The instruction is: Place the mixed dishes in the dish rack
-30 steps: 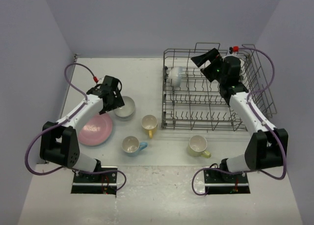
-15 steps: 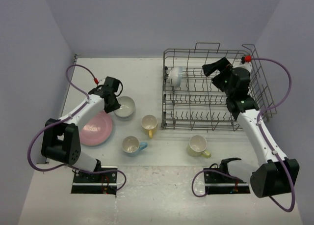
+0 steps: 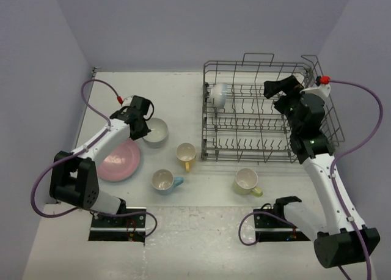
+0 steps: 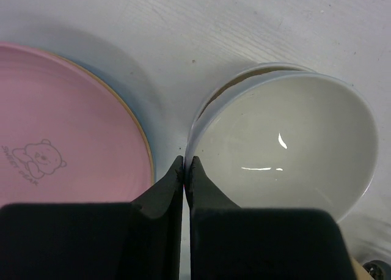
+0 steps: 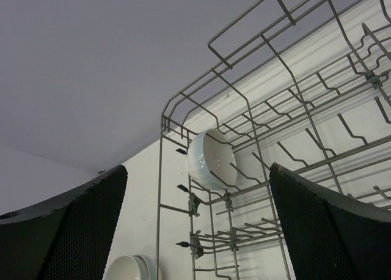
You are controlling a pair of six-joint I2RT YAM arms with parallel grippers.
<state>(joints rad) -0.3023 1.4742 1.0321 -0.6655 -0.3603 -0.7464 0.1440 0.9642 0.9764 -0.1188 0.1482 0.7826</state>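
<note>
the left jaws are pinched narrow on the rim of the top white bowl [image 4: 287, 139], one finger inside and one outside. that is probably the grip to lift it off the bowl nested beneath. the stack sits toward the counter's left edge, just beside the pink plate [image 4: 67, 127]. the right jaws hang wide and empty over the dish rack [image 3: 244, 150] by the far right corner, and one racked bowl [image 3: 219, 94] stands on edge at the rack's left end.
</note>
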